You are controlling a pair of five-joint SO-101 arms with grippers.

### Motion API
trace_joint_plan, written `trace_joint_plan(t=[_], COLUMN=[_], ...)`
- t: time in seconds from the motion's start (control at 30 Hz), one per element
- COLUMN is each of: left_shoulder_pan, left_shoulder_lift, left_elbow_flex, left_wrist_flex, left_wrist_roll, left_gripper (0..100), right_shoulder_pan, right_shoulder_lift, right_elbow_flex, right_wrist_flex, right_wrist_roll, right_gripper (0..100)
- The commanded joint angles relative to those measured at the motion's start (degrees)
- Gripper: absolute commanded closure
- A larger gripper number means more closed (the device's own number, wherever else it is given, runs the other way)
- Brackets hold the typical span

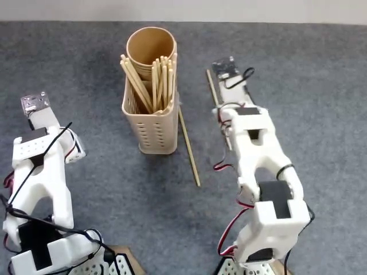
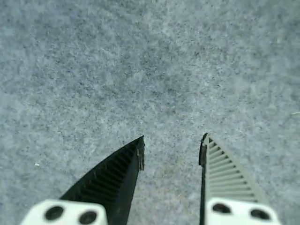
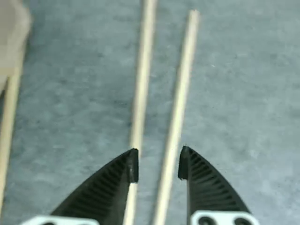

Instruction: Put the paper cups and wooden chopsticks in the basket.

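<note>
**Basket nearly full; loose chopsticks remain on the bench**

The paper cups (image 1: 150, 48) sit stacked inside the basket (image 1: 152, 134), which stands upright in the middle of the grey bench (image 1: 103, 189). A bundle of chopsticks (image 1: 157, 80) stands in the basket beside them, so the cups part of your task looks done.

One loose chopstick (image 1: 189, 148) lies flat on the bench just beside the basket. A pair of chopsticks (image 3: 140, 84) lies side by side under your right pincer (image 3: 157, 164). Its jaws stand partly apart and hold nothing, and one stick of the pair runs into the gap between them.

Your left pincer (image 2: 171, 150) is partly open and empty over bare bench, away from the basket.

By this reading, about three chopsticks are left to collect.
</note>
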Motion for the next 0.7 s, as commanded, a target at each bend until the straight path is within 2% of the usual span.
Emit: trace_joint_plan(t=[0.0, 0.17, 0.4, 0.43, 0.53, 0.67], left_shoulder_pan=[0.8, 0.8, 0.8, 0.8, 0.8, 0.8], left_shoulder_lift=[-0.5, -0.5, -0.5, -0.5, -0.5, -0.5], left_elbow_flex=[-0.1, -0.1, -0.1, -0.1, -0.1, -0.1], left_wrist_flex=[-0.1, -0.1, -0.1, -0.1, -0.1, -0.1], left_wrist_roll=[0.4, 0.4, 0.3, 0.3, 0.3, 0.3], left_gripper=[79, 79, 79, 79, 79, 79], right_shoulder_pan=[-0.5, -0.9, 3.6, 3.8, 4.5, 4.7], right_shoulder_lift=[4.1, 11.5, 12.2, 12.2, 12.2, 11.6], right_elbow_flex=[-2.2, -6.2, -9.5, -9.4, -7.7, -7.2], right_wrist_flex=[0.2, 0.2, 0.4, 0.7, 2.1, 3.1], right_wrist_roll=[0.8, 3.4, 3.9, 3.9, 3.9, 3.6], right_gripper=[85.0, 85.0, 85.2, 86.7, 99.8, 99.5])
